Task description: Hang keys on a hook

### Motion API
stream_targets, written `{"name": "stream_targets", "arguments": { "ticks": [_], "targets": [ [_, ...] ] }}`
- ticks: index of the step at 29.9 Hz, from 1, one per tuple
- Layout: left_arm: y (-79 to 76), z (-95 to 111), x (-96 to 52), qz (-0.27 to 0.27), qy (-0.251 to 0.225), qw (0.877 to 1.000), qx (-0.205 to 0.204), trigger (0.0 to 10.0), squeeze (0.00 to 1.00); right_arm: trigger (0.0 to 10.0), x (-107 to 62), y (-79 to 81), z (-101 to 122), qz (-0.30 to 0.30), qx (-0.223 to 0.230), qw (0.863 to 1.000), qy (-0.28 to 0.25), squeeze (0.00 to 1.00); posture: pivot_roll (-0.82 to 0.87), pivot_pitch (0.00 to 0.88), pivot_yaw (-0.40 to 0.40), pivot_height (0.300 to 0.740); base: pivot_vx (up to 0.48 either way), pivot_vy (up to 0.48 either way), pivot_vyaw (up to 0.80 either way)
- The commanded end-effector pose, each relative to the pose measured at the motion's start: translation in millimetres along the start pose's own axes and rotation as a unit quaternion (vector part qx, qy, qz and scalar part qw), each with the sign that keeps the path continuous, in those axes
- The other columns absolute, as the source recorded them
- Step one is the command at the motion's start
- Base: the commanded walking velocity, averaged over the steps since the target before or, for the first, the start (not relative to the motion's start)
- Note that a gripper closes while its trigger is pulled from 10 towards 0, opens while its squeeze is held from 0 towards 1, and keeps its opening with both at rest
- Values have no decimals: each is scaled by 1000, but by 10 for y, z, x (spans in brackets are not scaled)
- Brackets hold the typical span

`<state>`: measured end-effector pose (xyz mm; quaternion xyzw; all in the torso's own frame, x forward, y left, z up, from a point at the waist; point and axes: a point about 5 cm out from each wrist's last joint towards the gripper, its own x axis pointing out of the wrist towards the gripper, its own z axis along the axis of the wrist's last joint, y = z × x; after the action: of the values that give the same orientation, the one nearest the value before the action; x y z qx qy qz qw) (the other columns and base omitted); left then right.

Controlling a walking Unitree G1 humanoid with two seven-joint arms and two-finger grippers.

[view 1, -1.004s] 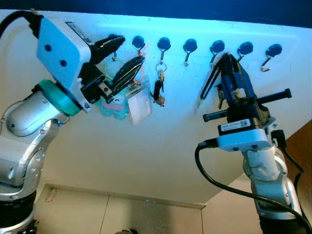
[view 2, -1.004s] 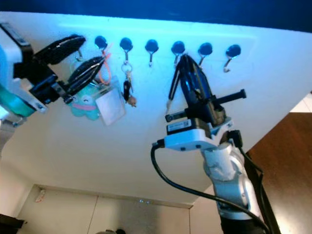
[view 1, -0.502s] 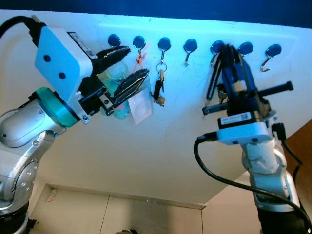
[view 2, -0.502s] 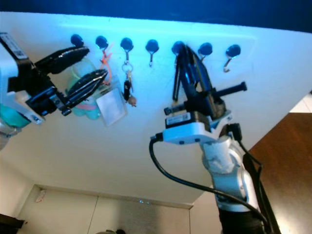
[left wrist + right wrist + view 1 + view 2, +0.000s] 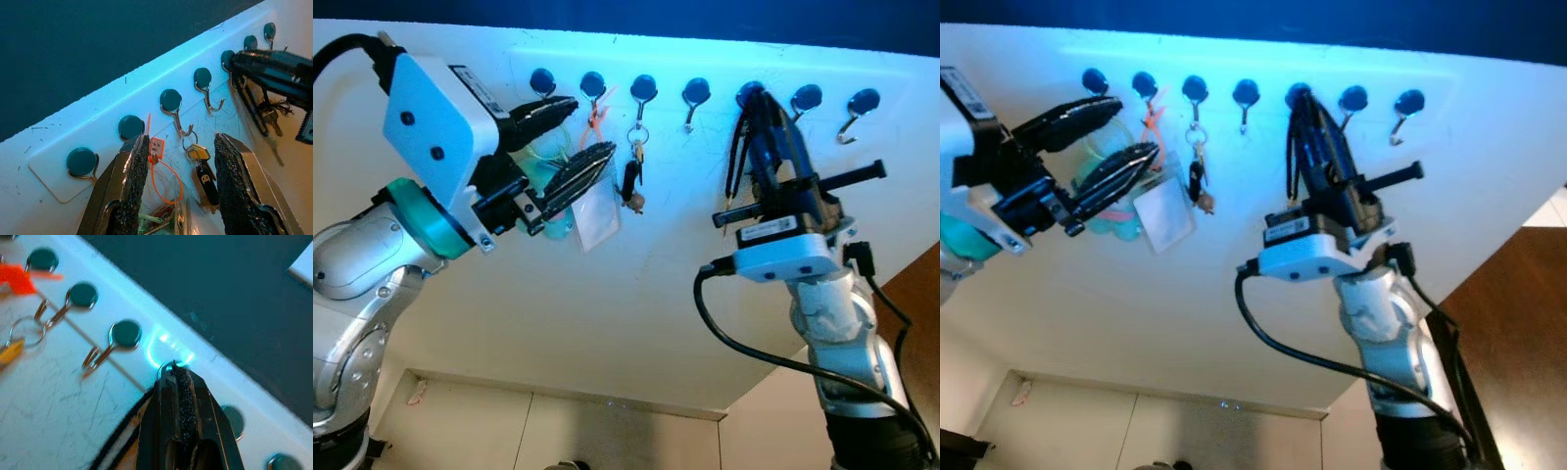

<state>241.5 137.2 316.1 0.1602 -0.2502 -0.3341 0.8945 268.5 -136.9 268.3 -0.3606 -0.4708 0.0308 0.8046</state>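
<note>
Head views: right hand [image 5: 751, 98] reaching up, pinched on the keys [image 5: 734, 181], pressing their ring against the fifth hook [image 5: 747, 95] at about 1 o'clock so it can catch. Left hand [image 5: 570, 132] hovering wide apart at 10 o'clock beside hung key bunches [image 5: 633, 176], waiting clear.

Left wrist view: fingers [image 5: 129, 181] spreading around nothing.

Right wrist view: fingertips [image 5: 178, 377] closing tight at the hook base.

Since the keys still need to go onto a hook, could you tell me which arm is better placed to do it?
Right. The right gripper is shut on the key ring with its tips at a hook. The left gripper is open, holding nothing, by the already-hung items.
</note>
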Motion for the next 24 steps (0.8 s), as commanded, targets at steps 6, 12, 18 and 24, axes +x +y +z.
{"name": "stream_targets", "arguments": {
  "ticks": [6, 12, 18, 24],
  "targets": [
    [8, -4, -29, 2, 7, 1000, 2, 10000, 0, 10000, -73, 74, -53, 13, 2, 1000, 24, 0, 46, 0, 109, 740, 0, 0, 0],
    [8, -10, -31, 1, 10, 1000, 2, 10000, 0, 10000, -259, 201, -103, 54, 9, 997, 47, 0, 46, 0, 109, 740, 0, 0, 0],
    [8, -15, -34, 0, 11, 1000, 1, 10000, 0, 10000, -408, 290, -118, 92, 11, 994, 59, 0, 43, 0, 107, 740, 0, 0, 0],
    [8, -28, -39, -1, 13, 1000, 0, 10000, 0, 10000, -432, 289, -74, 95, 20, 994, 47, 0, 42, 0, 110, 740, 0, 0, 0]
  ]
}}
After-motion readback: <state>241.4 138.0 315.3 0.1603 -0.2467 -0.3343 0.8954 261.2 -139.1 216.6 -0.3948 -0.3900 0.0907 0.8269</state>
